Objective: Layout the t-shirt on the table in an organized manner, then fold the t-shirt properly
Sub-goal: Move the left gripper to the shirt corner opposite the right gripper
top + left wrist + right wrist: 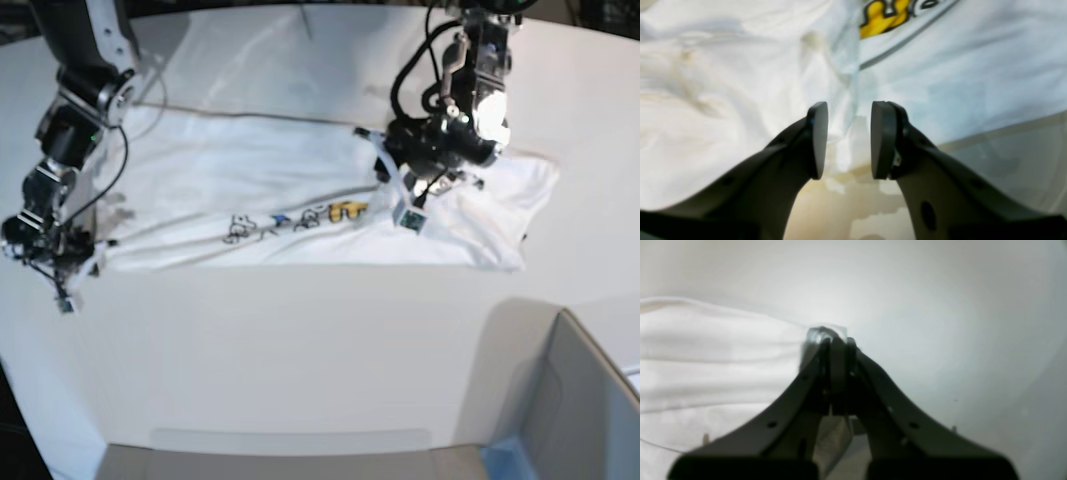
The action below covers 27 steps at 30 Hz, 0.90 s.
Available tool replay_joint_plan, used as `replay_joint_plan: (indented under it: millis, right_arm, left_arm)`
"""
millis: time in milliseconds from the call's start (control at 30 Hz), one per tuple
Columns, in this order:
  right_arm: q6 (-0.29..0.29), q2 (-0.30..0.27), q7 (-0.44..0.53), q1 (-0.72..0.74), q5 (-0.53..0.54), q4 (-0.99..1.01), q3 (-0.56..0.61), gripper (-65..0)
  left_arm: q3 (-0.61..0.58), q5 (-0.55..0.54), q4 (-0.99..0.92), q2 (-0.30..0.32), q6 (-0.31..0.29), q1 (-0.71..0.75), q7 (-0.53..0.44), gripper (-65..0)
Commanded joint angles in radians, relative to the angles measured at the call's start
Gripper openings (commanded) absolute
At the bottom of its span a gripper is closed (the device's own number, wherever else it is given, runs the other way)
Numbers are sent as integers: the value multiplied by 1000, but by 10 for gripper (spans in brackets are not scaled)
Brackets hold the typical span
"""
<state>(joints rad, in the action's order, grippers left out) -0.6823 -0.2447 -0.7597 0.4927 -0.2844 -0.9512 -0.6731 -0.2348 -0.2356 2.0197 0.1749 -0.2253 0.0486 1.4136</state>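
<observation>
The white t-shirt (pixel 260 180) lies spread across the table (pixel 300 350), with blue-yellow lettering (pixel 300 218) near its front edge. My left gripper (pixel 849 140) is open well above the shirt (pixel 957 76), with nothing between its pads (pixel 820 140). The yellow lettering (pixel 882 18) lies ahead of it. In the base view this gripper (pixel 388 200) is over the shirt's right part. My right gripper (pixel 836 343) is shut on an edge of the shirt (pixel 706 366) low over the table (pixel 940 306). In the base view it (pixel 88 258) is at the shirt's left end.
A grey open-topped bin (pixel 580 400) stands at the front right, below the table's edge. Bare white tabletop stretches in front of the shirt and behind it. Cables hang along both arms.
</observation>
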Motion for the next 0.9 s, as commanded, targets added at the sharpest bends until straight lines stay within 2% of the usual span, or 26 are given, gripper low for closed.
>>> replay_joint_plan:
  millis: [0,100,233,333,400,500,667,867]
  right_arm:
    - [-16,-17,18,27,11,-16,2,-650]
    - [-16,-17,18,24,11,-16,2,-650]
    - [-16,-17,18,22,11,-16,2,-650]
    - [-16,-17,18,21,9,-16,2,-650]
    - [-16,-18,18,21,9,-16,2,-650]
    - [-16,-18,18,21,9,-16,2,-650]
    - [-16,-17,18,21,9,-16,2,-650]
    - [-16,-17,16,21,9,-16,2,-650]
  left_arm:
    - [4,-5,20,-4,-1,-25,-17,-423]
    - [38,-1,20,-27,-1,-51,-17,-423]
    - [191,3,16,-28,4,-129,-17,-422]
    - [314,5,3,-16,2,-203,-17,-421]
    - [358,5,-35,21,2,-246,-17,-421]
    - [357,0,-161,68,2,-310,-17,-421]
    - [361,0,-414,79,-1,-381,-17,-421]
    - [357,-3,-451,88,-1,-384,-55,-421]
